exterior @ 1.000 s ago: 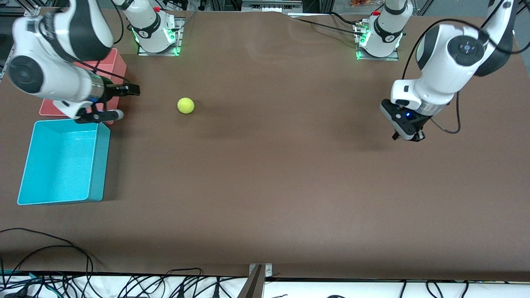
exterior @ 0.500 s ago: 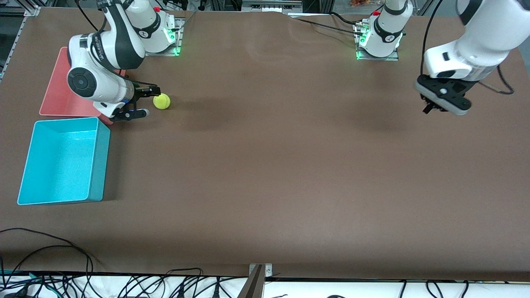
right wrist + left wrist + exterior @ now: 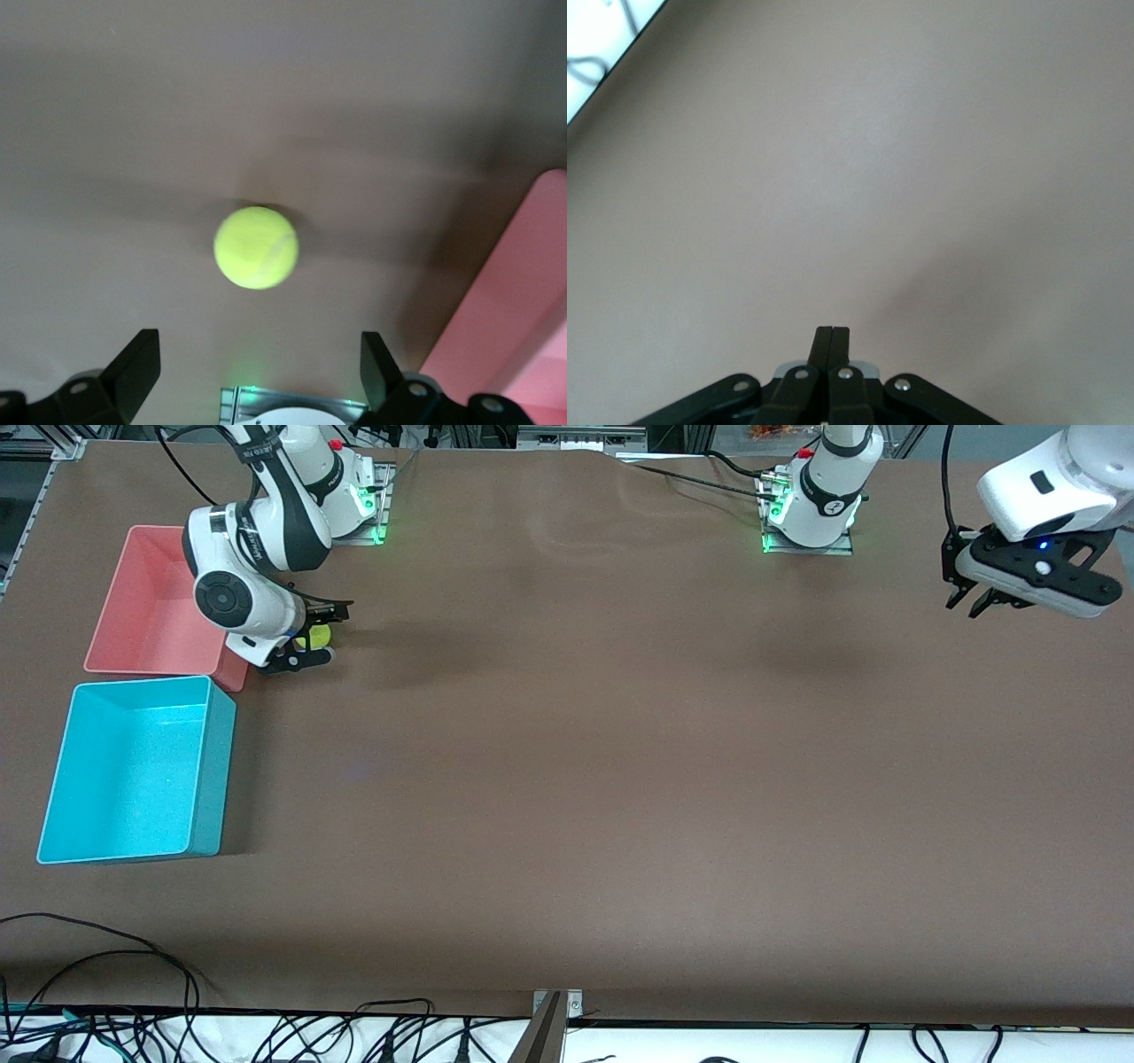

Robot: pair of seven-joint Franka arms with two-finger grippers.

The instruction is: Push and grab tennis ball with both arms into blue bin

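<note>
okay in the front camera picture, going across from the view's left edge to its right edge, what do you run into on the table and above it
blue bin → pink-red bin → right gripper, open above the tennis ball → right arm's base → left arm's base → left gripper, up over the table's left-arm end.

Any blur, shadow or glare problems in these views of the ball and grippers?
Front view: even light, soft arm shadows on the brown table, tennis ball half hidden behind the open right gripper's fingers. Right wrist view: ball slightly soft, pink bin blurred. Left wrist view: left gripper over bare table, pale washed-out glare.
</note>
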